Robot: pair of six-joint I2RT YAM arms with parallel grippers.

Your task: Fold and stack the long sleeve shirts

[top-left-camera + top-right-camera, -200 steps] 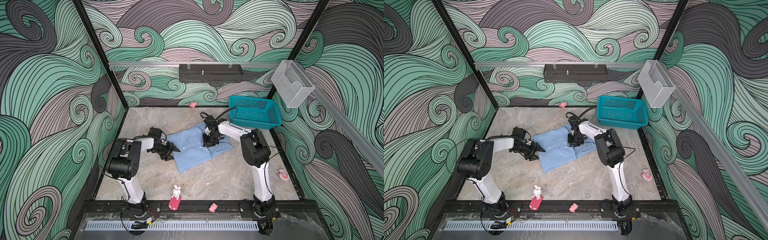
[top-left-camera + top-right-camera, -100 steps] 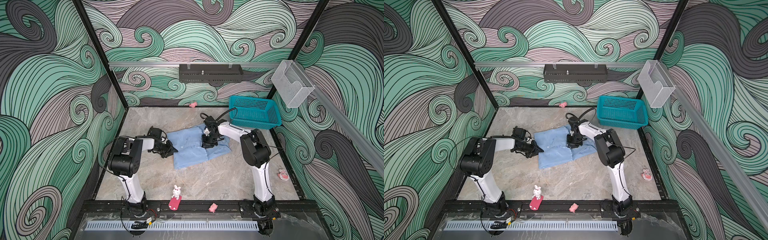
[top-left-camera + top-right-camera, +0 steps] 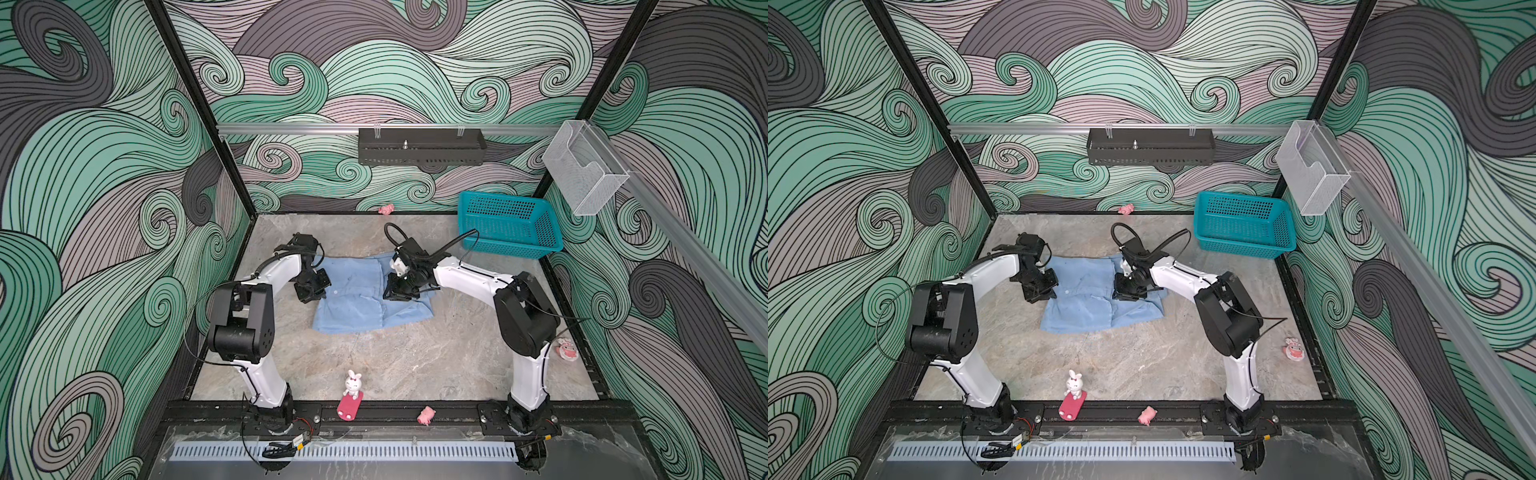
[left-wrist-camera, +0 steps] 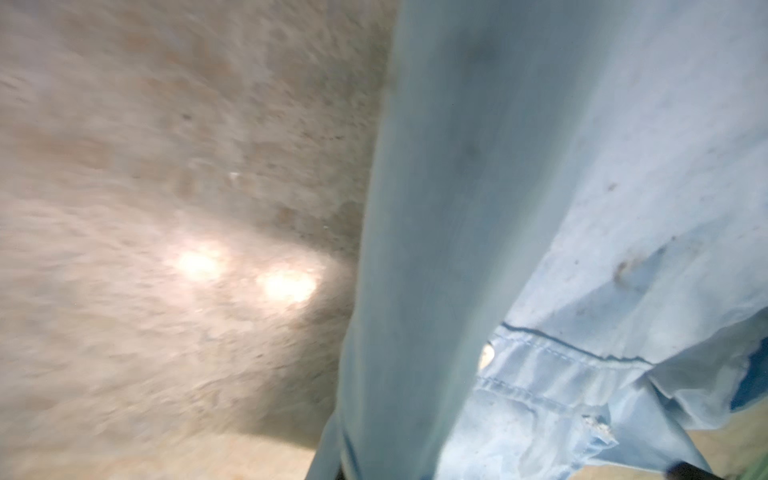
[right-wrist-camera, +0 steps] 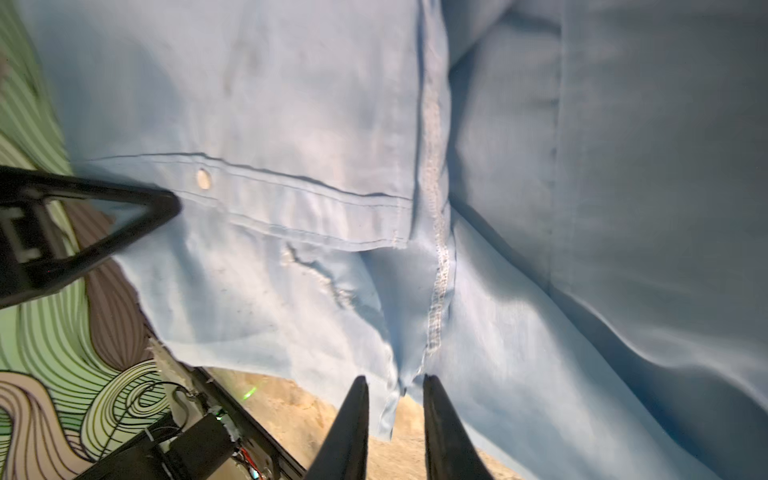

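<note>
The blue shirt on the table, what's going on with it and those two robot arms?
Two robot arms are handling a light blue shirt that lies partly folded on the table. The left gripper is shut on the shirt's left edge. The right gripper pinches a hem edge on the right part of the cloth. The fold is not yet finished.

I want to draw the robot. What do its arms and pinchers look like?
The left arm and right arm have white tube-shaped links and chunky black joints, with thin black cables looping beside them. The left gripper and right gripper are black; the right one's fingers taper to points.
</note>
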